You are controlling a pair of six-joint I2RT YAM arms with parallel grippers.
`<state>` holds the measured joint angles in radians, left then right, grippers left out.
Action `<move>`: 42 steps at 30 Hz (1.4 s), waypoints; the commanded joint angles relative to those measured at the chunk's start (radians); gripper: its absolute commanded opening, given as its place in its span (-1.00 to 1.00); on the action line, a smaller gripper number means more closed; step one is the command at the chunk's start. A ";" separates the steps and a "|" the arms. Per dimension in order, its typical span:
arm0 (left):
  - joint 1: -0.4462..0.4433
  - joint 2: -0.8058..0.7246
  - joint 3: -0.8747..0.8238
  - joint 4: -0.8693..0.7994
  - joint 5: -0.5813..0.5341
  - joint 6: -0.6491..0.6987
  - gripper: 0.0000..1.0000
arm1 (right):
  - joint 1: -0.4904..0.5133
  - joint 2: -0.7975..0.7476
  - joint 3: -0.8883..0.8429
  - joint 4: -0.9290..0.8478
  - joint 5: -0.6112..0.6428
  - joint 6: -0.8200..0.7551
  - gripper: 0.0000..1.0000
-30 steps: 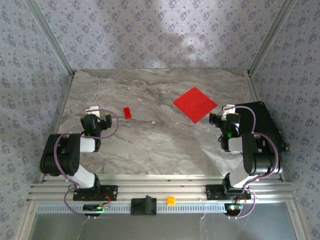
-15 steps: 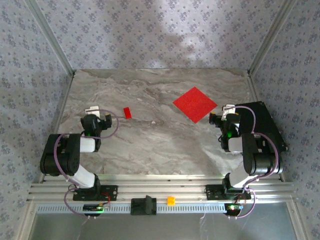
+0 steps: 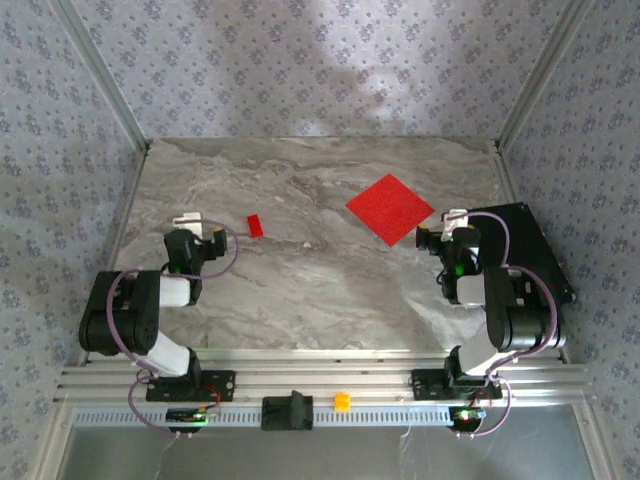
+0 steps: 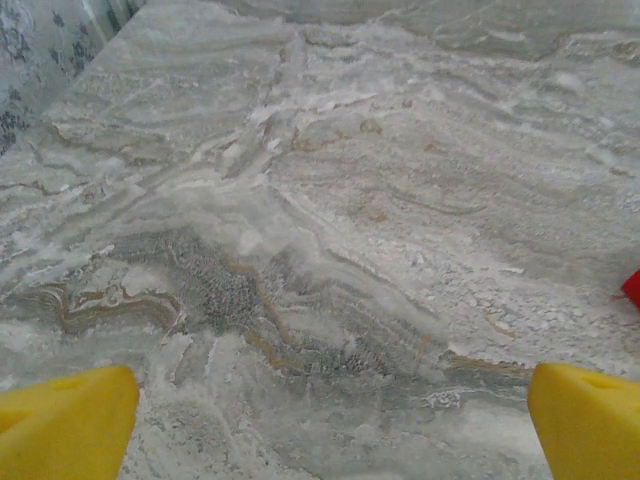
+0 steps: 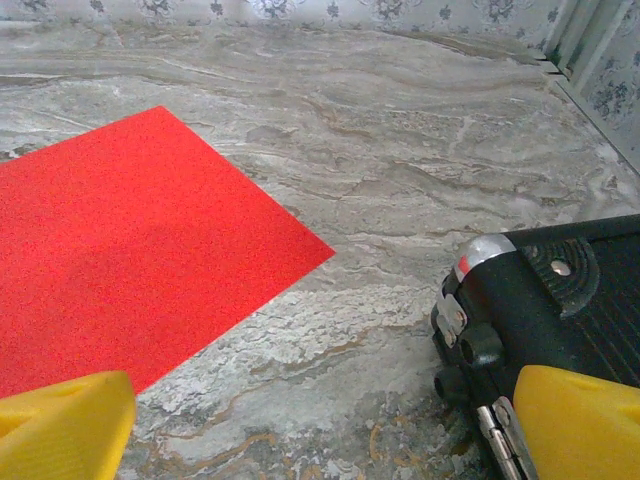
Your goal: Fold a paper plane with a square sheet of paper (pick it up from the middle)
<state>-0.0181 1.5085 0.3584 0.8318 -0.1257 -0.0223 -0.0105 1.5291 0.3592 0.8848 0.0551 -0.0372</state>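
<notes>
1. Nothing seems to have moved over the last second; both arms sit folded at the near side of the marble table (image 3: 300,290).
2. A black case (image 3: 530,250) lies at the right edge.
3. Flat and uncreased, the square sheet of paper (image 3: 390,208) lies right of centre. It is not yet picked up, so every fold is left.
4. Just before it, the right gripper (image 5: 322,422) has its fingers wide and empty.
5. The left gripper (image 4: 325,415) is likewise wide and empty, near a small red block (image 3: 255,226).

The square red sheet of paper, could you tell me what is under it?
The red paper sheet lies flat on the marble-patterned table; the patch beneath it is covered.
</notes>
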 commanded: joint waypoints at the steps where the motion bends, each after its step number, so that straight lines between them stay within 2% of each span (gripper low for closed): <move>1: -0.003 -0.069 -0.024 0.046 -0.010 0.006 0.99 | 0.005 -0.033 -0.024 0.026 -0.018 -0.018 0.98; 7: -0.002 -0.203 0.003 -0.149 -0.065 -0.057 0.99 | 0.007 -0.124 -0.039 -0.028 0.000 -0.011 0.98; 11: 0.002 -0.347 -0.012 -0.257 -0.066 -0.125 1.00 | -0.002 -0.259 -0.010 -0.247 0.021 0.062 0.98; 15: 0.011 -0.528 0.038 -0.512 -0.123 -0.246 0.99 | -0.011 -0.365 0.023 -0.464 0.049 0.136 0.98; 19: 0.018 -0.660 0.083 -0.650 -0.070 -0.256 1.00 | -0.010 -0.440 0.040 -0.609 0.025 0.163 0.98; 22: 0.018 -0.728 0.105 -0.724 -0.068 -0.324 0.99 | -0.010 -0.492 0.051 -0.691 0.010 0.157 0.98; 24: 0.018 -0.757 0.120 -0.764 -0.028 -0.345 0.99 | -0.011 -0.518 0.078 -0.763 0.016 0.185 0.98; 29: 0.018 -0.766 0.235 -0.962 0.075 -0.474 0.99 | -0.050 -0.528 0.176 -0.972 -0.028 0.414 0.98; 31: 0.017 -0.764 0.288 -1.064 0.104 -0.542 1.00 | -0.090 -0.518 0.228 -1.065 -0.127 0.499 0.98; 33: 0.018 -0.776 0.352 -1.216 0.147 -0.588 1.00 | -0.147 -0.503 0.264 -1.113 -0.316 0.513 0.98; 37: 0.018 -0.819 0.393 -1.333 0.219 -0.559 1.00 | -0.211 -0.484 0.268 -1.094 -0.568 0.550 0.98; 42: 0.018 -0.797 0.393 -1.346 0.368 -0.533 0.99 | -0.185 -0.421 0.266 -1.027 -0.691 0.578 0.98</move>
<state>-0.0063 0.6941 0.7269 -0.4320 0.1219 -0.5518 -0.2134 1.0687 0.6136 -0.1463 -0.4709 0.4885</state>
